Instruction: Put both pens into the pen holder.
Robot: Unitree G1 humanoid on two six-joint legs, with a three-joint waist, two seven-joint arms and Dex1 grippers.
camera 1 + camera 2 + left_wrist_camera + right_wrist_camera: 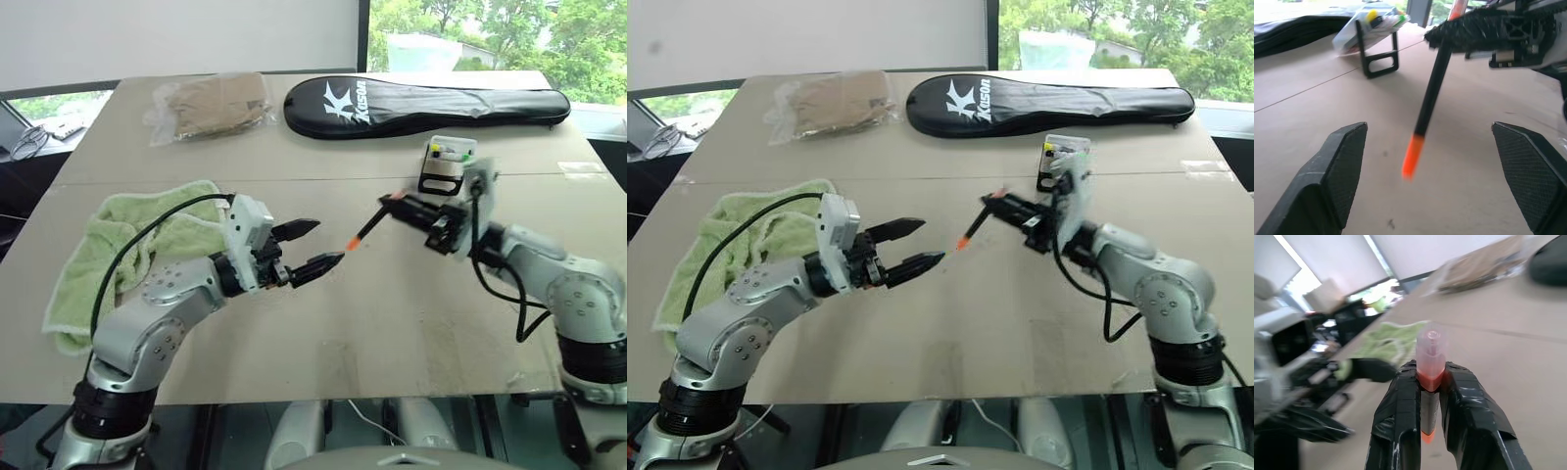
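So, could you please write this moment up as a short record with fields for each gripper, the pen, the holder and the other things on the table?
right gripper: shut on the orange pen, held above the table, orange tip slanting down toward the left gripper
left gripper: open, holding nothing, fingers apart just short of the pen's tip
pen holder: stands on the table behind the right gripper, yellow and green caps in its top
blue pen: not seen
green towel: lies crumpled under the left arm
racket bag: far side
plastic bag: far side
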